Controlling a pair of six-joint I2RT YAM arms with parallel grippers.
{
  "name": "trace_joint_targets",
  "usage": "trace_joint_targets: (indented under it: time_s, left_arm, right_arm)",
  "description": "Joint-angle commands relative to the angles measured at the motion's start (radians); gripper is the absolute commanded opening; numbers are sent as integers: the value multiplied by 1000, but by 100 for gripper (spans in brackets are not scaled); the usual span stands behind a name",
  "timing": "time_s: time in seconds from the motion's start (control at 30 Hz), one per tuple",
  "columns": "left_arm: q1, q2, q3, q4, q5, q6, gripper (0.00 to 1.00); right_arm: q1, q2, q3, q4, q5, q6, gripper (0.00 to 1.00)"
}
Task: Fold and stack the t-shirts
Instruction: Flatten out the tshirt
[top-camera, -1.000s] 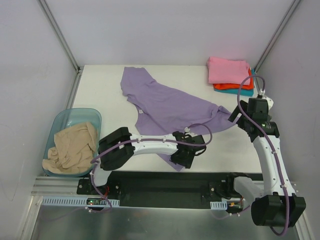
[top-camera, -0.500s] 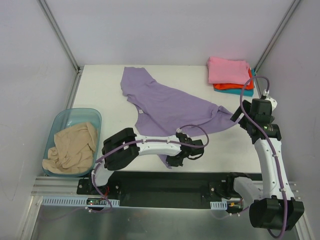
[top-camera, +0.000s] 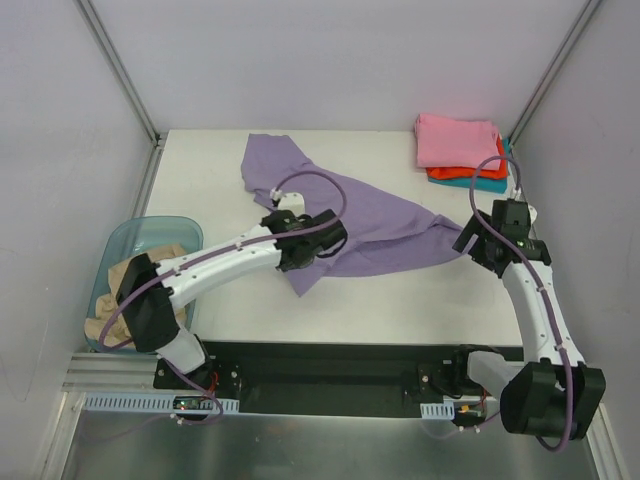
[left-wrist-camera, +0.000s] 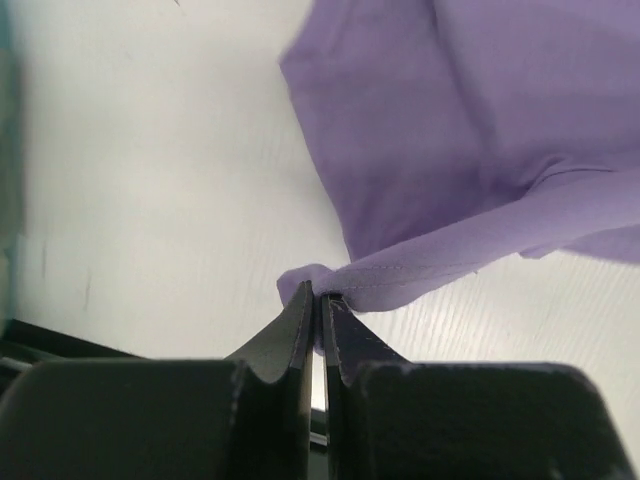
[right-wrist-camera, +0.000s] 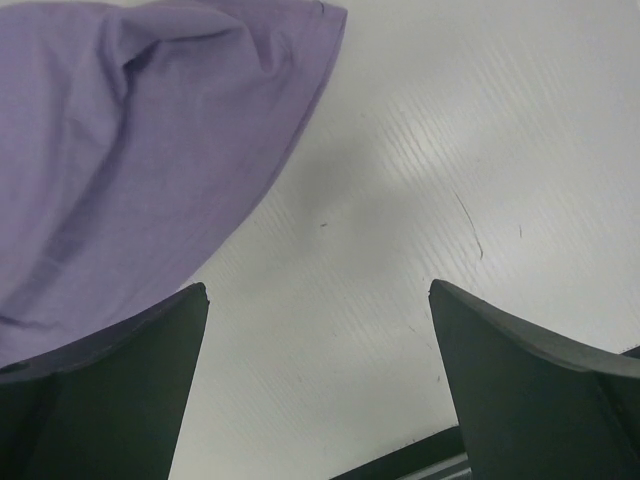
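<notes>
The lavender t-shirt (top-camera: 360, 205) lies spread and rumpled across the middle of the table (top-camera: 420, 290). My left gripper (top-camera: 303, 262) is shut on a hem corner of it, held above the table with a flap hanging below. In the left wrist view the closed fingertips (left-wrist-camera: 320, 296) pinch the lavender hem (left-wrist-camera: 420, 275). My right gripper (top-camera: 470, 241) is open and empty beside the shirt's right corner. In the right wrist view its gripper (right-wrist-camera: 318, 295) is spread over bare table, with the shirt (right-wrist-camera: 130, 130) at the upper left.
A folded stack sits at the back right: the pink shirt (top-camera: 456, 140) on top, the orange-red one (top-camera: 466, 172) and the teal one (top-camera: 472, 184) beneath. The tan shirt (top-camera: 145, 290) lies crumpled in the pale-blue bin (top-camera: 150, 224) at the left.
My left gripper has moved from the front edge back and to the left, carrying the lavender corner over the shirt. The right gripper has shifted slightly.
</notes>
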Motion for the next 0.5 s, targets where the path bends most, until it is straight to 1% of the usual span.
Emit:
trace_joint_targets:
  time_s: [0.0, 0.03, 0.07, 0.13, 0.3, 0.4, 0.43, 0.47]
  left_arm:
    - [104, -95, 24, 16, -119, 84, 0]
    - [122, -107, 24, 36, -120, 119, 0]
    - [164, -120, 22, 48, -125, 134, 0]
    - [199, -155, 19, 88, -129, 188, 0]
    - [303, -222, 16, 145, -125, 251, 0]
    - [352, -256, 1, 189, -113, 282, 0]
    - [365, -261, -10, 202, -105, 301, 0]
    - [373, -267, -14, 215, -81, 311, 0]
  right_arm:
    - [-17, 43, -43, -19, -8, 16, 97]
    - [-22, 69, -45, -23, -2, 19, 97]
    - [-36, 82, -45, -31, 3, 24, 97]
    - [-53, 120, -34, -33, -8, 27, 98]
    - [-129, 220, 12, -19, -114, 38, 99]
    - [-157, 298, 58, 3, -184, 45, 91]
    - [-157, 337, 70, 4, -189, 52, 87]
    - [-157, 355, 87, 10, -236, 58, 84]
